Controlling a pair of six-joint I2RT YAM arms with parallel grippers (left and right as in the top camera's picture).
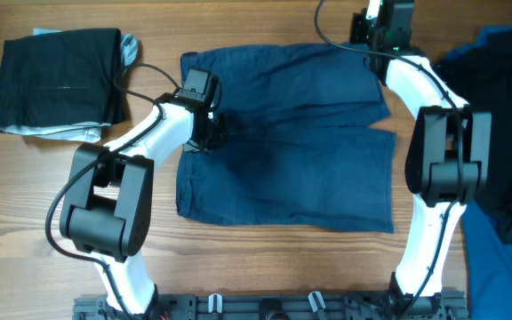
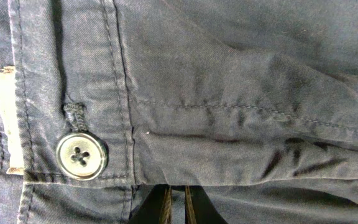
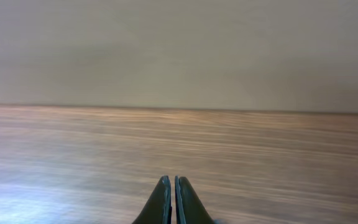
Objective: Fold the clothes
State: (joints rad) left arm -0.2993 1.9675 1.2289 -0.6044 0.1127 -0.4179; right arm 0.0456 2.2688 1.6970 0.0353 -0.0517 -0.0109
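A wooden tabletop (image 1: 25,204) carries everything; the right wrist view shows a plain pale wall (image 3: 179,50) beyond it. The left arm reaches in low, its tool (image 2: 177,193) narrow, tips nearly together at a fold of the shorts (image 1: 300,142) near the button (image 2: 81,157); whether cloth is pinched I cannot tell. The right arm stretches to the far edge, its tool (image 3: 173,182) closed over bare wood. The shorts lie flat mid-table, waistband left, legs pointing right. A folded black garment (image 1: 56,80) lies far left and a blue-black pile (image 1: 505,107) lies right.
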